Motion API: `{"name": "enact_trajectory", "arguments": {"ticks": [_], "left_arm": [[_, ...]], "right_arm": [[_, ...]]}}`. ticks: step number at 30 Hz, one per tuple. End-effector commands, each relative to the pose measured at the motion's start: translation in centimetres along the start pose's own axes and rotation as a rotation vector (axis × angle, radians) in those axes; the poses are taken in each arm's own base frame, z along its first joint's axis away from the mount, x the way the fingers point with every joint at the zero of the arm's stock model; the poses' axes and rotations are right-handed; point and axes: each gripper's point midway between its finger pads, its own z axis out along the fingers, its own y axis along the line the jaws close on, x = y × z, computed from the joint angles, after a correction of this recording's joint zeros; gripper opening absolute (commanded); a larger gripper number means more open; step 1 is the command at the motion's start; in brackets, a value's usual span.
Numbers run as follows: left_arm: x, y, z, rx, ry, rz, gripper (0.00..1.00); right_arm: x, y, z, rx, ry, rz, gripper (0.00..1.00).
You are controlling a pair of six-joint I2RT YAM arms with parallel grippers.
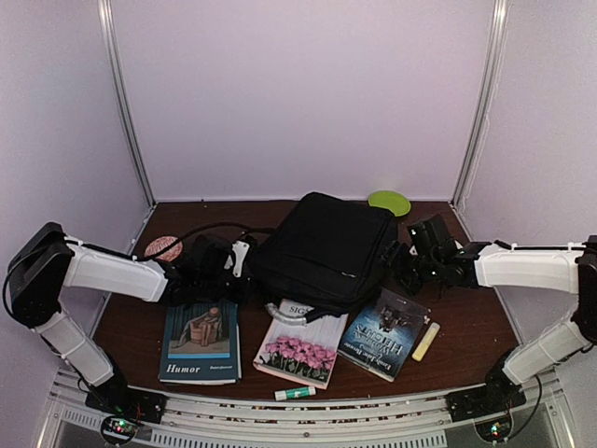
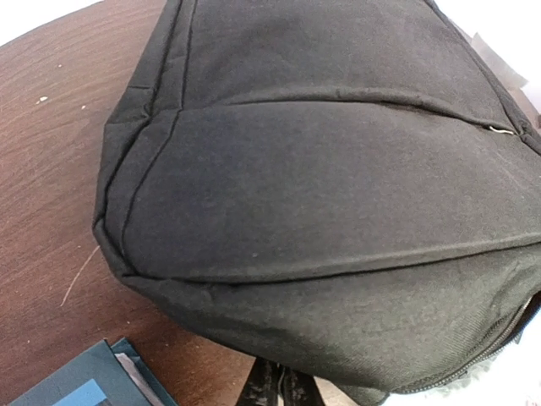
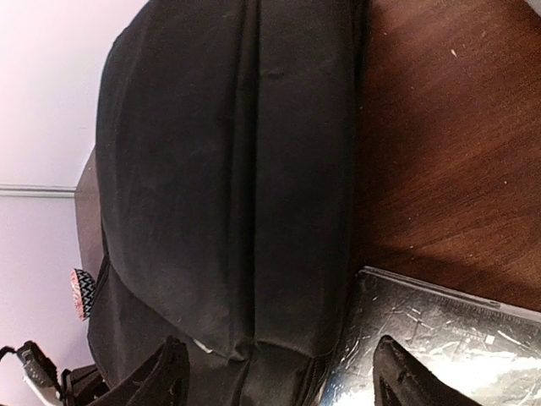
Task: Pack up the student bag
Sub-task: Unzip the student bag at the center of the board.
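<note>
The student bag is a large black fabric backpack lying flat mid-table. It fills most of the left wrist view and about half of the right wrist view. My left gripper is at the bag's left side. Its fingers are pressed together, and their tips are hidden under the bag's lower edge. My right gripper is at the bag's right side. It stands open, its fingers straddling the bag's end seam and the corner of a dark book, touching neither.
Three books lie in front of the bag: a blue "Humor" book, a pink-flowered one and the dark one. A glue stick and a yellow bar lie near the front. A green disc lies behind the bag and a patterned disc to its left.
</note>
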Motion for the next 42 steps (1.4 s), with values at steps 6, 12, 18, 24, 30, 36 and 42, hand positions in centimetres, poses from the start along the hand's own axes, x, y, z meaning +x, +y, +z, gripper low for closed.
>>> {"name": "enact_trajectory", "arguments": {"ticks": [6, 12, 18, 24, 30, 36, 42], "left_arm": [[-1.5, -1.9, -1.5, 0.025, -0.074, 0.064, 0.00], [-1.3, -2.2, -2.2, 0.016, -0.078, 0.086, 0.00], [-1.8, -2.8, -2.8, 0.007, -0.104, 0.102, 0.00], [-3.6, -3.9, -3.7, 0.004, -0.155, 0.113, 0.00], [-5.3, -5.4, -4.7, 0.015, -0.182, 0.123, 0.00], [-6.0, -6.8, -4.1, 0.041, -0.178, 0.128, 0.00], [-6.4, -8.0, -2.2, 0.065, -0.159, 0.146, 0.00]], "right_arm": [[0.0, 1.2, 5.4, -0.002, 0.083, 0.044, 0.64], [-1.0, 5.9, 6.5, -0.109, 0.132, -0.110, 0.27], [-2.6, 13.2, 4.4, -0.236, 0.102, -0.398, 0.00], [-2.8, 20.2, 2.6, -0.369, 0.147, -0.605, 0.00], [-3.0, 23.8, 3.9, -0.421, 0.182, -0.678, 0.00], [-4.7, 23.2, 8.8, -0.309, 0.155, -0.622, 0.00], [-7.6, 19.8, 11.6, -0.170, 0.115, -0.509, 0.21]]}}
